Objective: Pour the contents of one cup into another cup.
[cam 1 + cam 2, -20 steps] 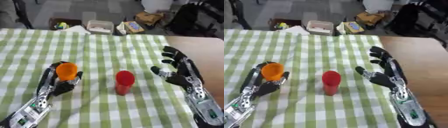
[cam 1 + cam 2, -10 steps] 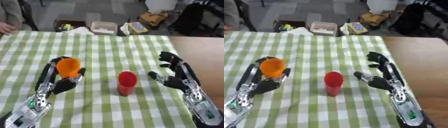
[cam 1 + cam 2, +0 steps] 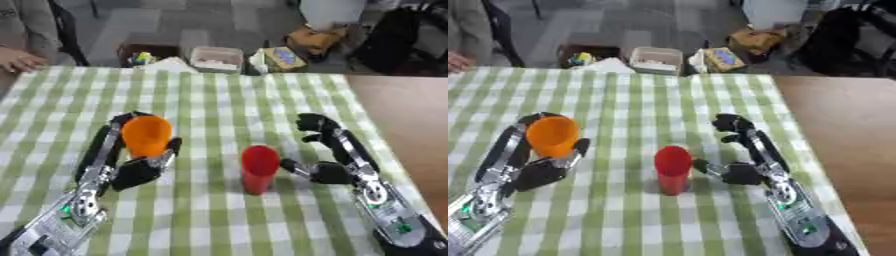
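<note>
An orange cup (image 3: 146,135) sits in my left hand (image 3: 131,165), whose fingers and thumb curl round it; the cup is held above the green checked cloth, mouth up and tilted slightly. A red cup (image 3: 259,168) stands upright on the cloth at the centre. My right hand (image 3: 332,160) is just right of the red cup, fingers curved and spread towards it, thumb close to its side with a small gap showing.
The green and white checked cloth (image 3: 219,100) covers the table, with bare wooden tabletop (image 3: 402,115) at the right. Boxes and containers (image 3: 216,56) lie on the floor beyond the far edge. A person's hand (image 3: 17,60) rests at the far left corner.
My right hand has moved left and closed in on the red cup. The orange cup has risen slightly in my left hand. The camera has tilted, shifting the whole scene.
</note>
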Controlling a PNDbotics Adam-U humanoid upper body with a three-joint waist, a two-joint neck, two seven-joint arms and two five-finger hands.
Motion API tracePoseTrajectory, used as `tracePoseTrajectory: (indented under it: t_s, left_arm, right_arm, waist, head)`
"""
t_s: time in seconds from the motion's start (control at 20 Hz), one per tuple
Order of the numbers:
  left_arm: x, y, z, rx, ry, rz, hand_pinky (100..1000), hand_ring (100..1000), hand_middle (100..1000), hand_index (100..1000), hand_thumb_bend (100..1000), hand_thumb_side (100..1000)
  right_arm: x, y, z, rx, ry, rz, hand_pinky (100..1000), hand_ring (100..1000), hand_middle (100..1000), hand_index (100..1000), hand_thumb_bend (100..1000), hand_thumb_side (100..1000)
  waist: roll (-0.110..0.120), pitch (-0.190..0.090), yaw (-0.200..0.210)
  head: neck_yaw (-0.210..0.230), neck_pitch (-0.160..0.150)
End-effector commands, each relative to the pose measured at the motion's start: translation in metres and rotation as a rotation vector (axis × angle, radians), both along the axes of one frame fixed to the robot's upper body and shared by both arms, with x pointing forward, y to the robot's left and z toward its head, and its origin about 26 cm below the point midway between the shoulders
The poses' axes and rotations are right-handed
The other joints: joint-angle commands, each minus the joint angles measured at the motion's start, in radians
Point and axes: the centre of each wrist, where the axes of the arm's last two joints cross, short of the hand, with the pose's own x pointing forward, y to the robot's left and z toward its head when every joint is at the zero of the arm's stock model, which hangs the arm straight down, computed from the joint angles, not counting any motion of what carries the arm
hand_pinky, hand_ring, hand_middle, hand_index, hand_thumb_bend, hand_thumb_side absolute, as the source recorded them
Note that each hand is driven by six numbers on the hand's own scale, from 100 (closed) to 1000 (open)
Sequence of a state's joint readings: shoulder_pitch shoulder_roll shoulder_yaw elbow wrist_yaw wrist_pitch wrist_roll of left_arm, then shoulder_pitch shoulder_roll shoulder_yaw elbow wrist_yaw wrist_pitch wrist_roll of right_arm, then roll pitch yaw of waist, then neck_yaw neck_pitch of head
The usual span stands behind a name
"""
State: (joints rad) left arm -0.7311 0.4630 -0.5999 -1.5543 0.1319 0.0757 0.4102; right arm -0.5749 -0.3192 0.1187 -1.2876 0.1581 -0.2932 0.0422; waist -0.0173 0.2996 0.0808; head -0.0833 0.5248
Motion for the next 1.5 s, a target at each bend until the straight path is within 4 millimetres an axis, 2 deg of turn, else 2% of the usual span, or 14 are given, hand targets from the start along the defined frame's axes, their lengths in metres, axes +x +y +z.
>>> tracePoseTrajectory:
  t_s: [0.05,0.35,0.85,1.5]
  left_arm:
    - [-0.005,-0.008,0.014,-0.009,-0.032,-0.038,424,659,371,524,159,157]
    - [-0.010,-0.015,0.018,-0.009,-0.033,-0.070,424,661,371,523,156,154]
    - [-0.010,-0.015,0.016,0.000,-0.025,-0.070,424,665,373,524,152,156]
    - [-0.010,-0.019,0.016,0.001,-0.019,-0.084,424,669,373,523,143,160]
  right_arm:
    - [0.004,0.002,0.008,-0.048,-0.029,0.030,730,821,863,778,700,244]
    - [0.005,0.010,0.005,-0.074,-0.024,0.076,729,821,863,778,701,246]
    - [0.003,0.013,0.002,-0.101,-0.019,0.116,731,820,862,779,700,249]
    - [0.006,0.034,0.003,-0.131,-0.009,0.217,727,815,857,777,700,248]
  waist:
    - [0.003,-0.025,0.003]
    - [0.005,-0.028,0.008]
    - [0.004,-0.029,0.005]
    - [0.007,-0.028,0.011]
  head:
    - [0.001,-0.015]
    - [0.005,-0.016]
    - [0.007,-0.015]
    - [0.002,-0.017]
